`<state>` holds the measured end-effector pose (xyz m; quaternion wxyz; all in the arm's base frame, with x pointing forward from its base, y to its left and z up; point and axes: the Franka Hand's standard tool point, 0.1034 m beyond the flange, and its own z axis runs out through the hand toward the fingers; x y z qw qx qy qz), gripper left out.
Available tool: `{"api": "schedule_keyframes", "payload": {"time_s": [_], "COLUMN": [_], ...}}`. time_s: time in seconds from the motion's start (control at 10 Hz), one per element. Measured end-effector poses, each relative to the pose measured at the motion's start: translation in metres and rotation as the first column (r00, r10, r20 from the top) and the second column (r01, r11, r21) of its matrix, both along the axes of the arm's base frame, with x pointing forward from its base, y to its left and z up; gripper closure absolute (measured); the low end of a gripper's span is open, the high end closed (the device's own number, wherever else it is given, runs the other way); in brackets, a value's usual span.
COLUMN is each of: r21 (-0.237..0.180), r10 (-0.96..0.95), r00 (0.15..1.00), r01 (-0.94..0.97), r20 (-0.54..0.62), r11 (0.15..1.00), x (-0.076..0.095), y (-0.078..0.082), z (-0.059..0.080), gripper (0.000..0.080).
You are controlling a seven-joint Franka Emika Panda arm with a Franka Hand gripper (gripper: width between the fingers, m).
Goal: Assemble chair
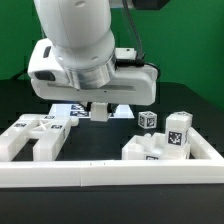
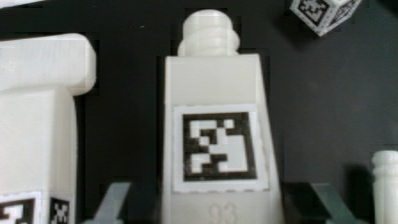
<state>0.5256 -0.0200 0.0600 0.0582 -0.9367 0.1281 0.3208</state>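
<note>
Between the fingers of the hand (image 2: 217, 196), there's a white chair leg (image 2: 217, 110) with a tag on it, clamped tight. It sits over the black desk (image 1: 105, 150), roughly mid-scene, with more chair pieces (image 1: 35, 137) lying either side.

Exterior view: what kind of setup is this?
Likely a lab benchtop rig for robot assembly trials: black table with a white border rail, tagged white chair parts, and a green backdrop.
</note>
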Motion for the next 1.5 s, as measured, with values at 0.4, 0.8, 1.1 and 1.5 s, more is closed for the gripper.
{"api": "schedule_keyframes", "payload": {"time_s": [0.4,0.8,1.1,1.5], "r21": [-0.052,-0.127,-0.156,-0.182], "r10": [0.006,0.03,0.054,0.079], "r00": [0.966,0.837,0.727,0.661], "r01": [0.007,0.047,0.074,0.089], "r20": [0.259,0.547,0.684,0.746], "r11": [0.999,0.991,0.985,0.979], "x": [0.042,0.054,0.074,0.073], "y": [0.014,0.015,0.023,0.022], "z": [0.038,0.036,0.049,0.044], "gripper": [0.0509,0.0509,0.0509,0.0509]}}
